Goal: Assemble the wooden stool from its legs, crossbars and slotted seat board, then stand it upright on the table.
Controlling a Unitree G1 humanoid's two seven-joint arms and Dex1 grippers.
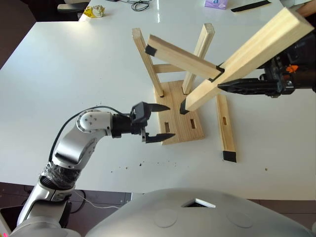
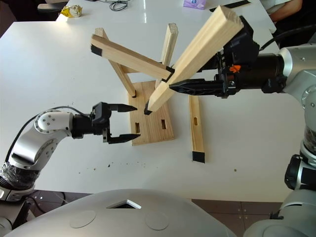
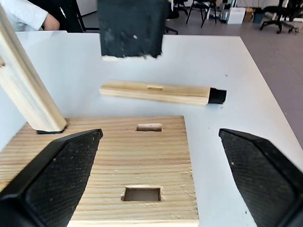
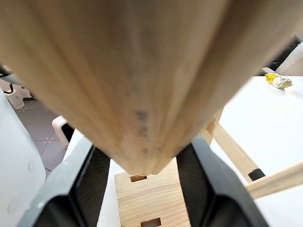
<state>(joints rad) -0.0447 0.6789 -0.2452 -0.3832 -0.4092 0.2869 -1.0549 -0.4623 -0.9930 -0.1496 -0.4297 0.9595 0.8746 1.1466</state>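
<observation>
The white table (image 1: 74,74) carries the slotted seat board (image 1: 180,132), lying flat. A loose leg (image 1: 225,131) lies just beside the board's right edge. Well beyond the board, a yellow packet (image 1: 94,11) and a purple pack (image 1: 216,4) sit near the far edge.

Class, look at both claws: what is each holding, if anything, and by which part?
The right claw grips the wooden leg, crossbar attached, about mid-length. The left claw is open, holding nothing.
</observation>
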